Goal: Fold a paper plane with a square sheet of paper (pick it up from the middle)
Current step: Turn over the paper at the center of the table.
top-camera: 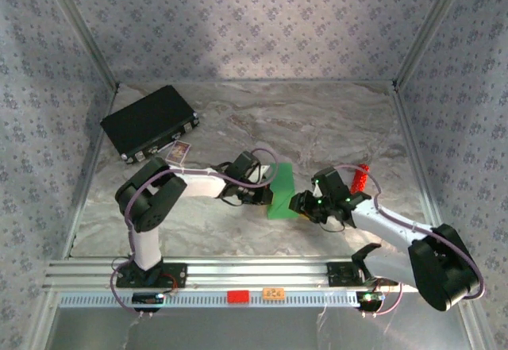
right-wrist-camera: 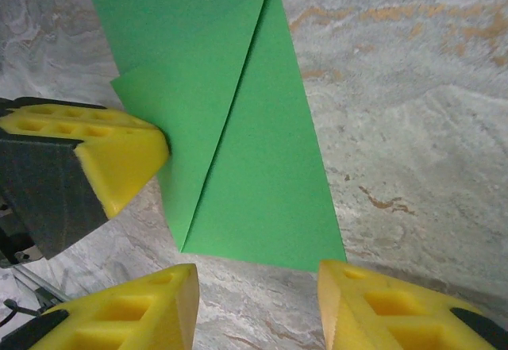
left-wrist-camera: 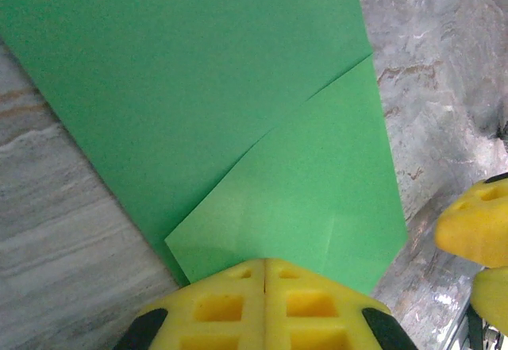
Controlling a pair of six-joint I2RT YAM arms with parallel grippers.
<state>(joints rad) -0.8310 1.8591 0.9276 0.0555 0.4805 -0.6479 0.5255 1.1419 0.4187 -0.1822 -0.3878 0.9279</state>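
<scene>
Green and creased, the square sheet of paper [top-camera: 279,191] lies on the marble table [top-camera: 333,120] between the two grippers, with one flap folded diagonally across it. The left gripper [left-wrist-camera: 264,275] has its jaws pressed together at the sheet's edge; I cannot tell whether they pinch it. The right gripper [right-wrist-camera: 258,302] holds its jaws apart with nothing between them, just short of the sheet's near edge. A small red cylinder [top-camera: 361,177] stands near the right arm. A black case [top-camera: 149,121] lies well apart at the far left.
</scene>
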